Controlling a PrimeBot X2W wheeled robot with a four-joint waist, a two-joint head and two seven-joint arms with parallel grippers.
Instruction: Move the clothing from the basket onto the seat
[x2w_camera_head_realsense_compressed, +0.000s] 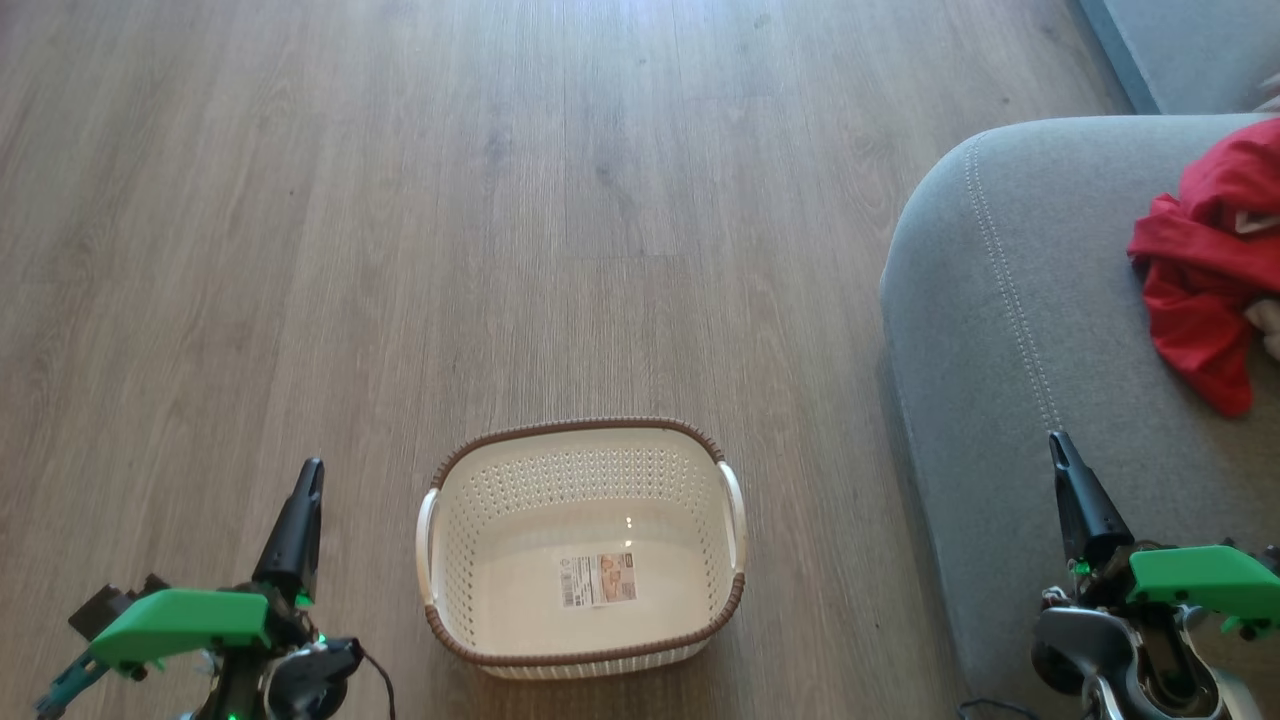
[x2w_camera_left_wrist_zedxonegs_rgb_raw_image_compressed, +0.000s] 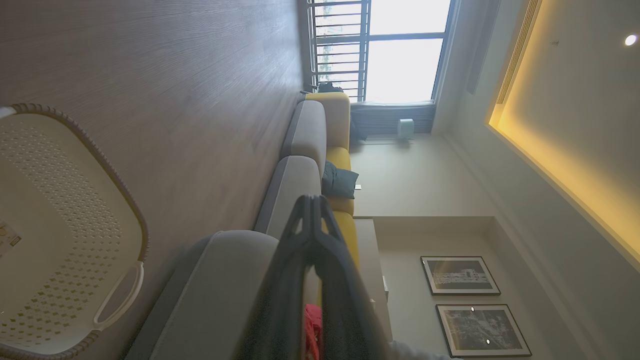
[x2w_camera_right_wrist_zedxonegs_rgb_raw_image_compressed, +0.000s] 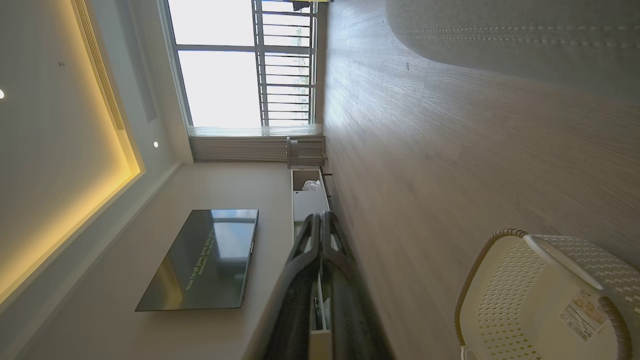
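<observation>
Evidently done: basket (x2w_camera_head_realsense_compressed: 580, 426) sat empty on floor (x2w_camera_head_realsense_compressed: 400, 200), clothing (x2w_camera_head_realsense_compressed: 1200, 270) on seat (x2w_camera_head_realsense_compressed: 1000, 350); L hand (x2w_camera_head_realsense_compressed: 313, 466) & R hand (x2w_camera_head_realsense_compressed: 1057, 441) pinched together, nothing held, prob. idle.

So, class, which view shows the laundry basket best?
Head view: the whole basket, empty, with its label. Left wrist view cuts it off at the edge; right wrist view catches one end and the label.

Daylight from the far window (x2w_camera_right_wrist_zedxonegs_rgb_raw_image_compressed: 220, 75), blown out white, sheens the wooden floor (x2w_camera_head_realsense_compressed: 560, 200); a warm ceiling strip (x2w_camera_left_wrist_zedxonegs_rgb_raw_image_compressed: 575, 190) glows, and wrist-view edges bend.
</observation>
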